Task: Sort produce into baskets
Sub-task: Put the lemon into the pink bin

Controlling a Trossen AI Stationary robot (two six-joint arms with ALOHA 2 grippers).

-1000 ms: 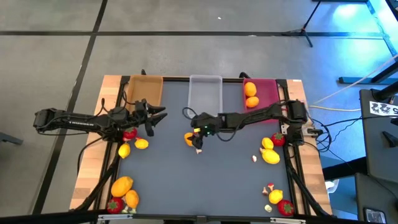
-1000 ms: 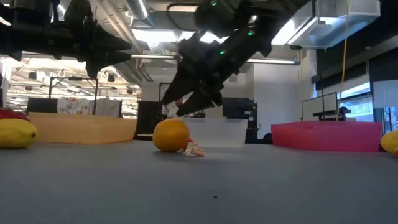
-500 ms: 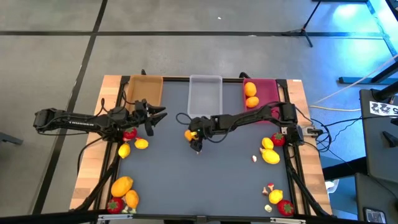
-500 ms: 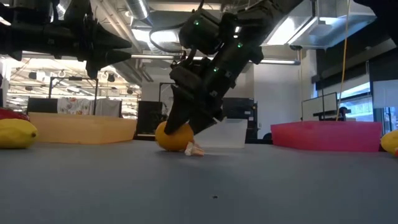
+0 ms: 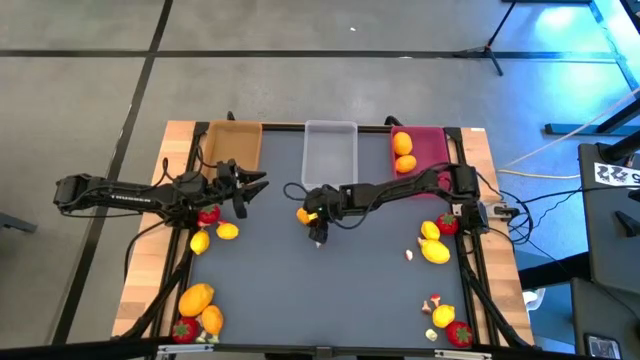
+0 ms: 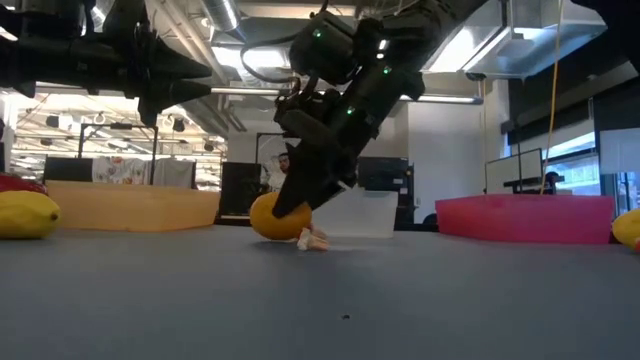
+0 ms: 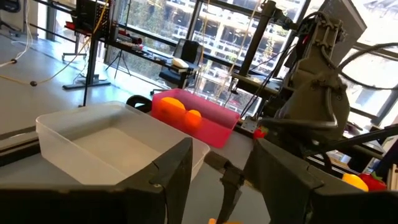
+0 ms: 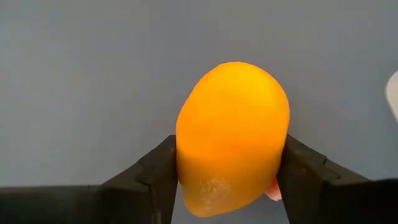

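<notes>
With the orange fruit [image 8: 233, 134] squarely between its fingers [image 8: 155, 180], right gripper [image 5: 311, 212] closes on its sides. Pink basket [image 5: 425, 150] lies beyond, back toward that arm's base. Left gripper [image 5: 245, 187] waits well apart, parted, holding nothing.

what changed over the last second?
The right gripper came down from above the table onto the orange fruit in the middle; its fingers now sit on either side of it, the fruit still on the table. The small white-and-red piece beside it stayed put. The left gripper, near the tan tray, did not move.
</notes>
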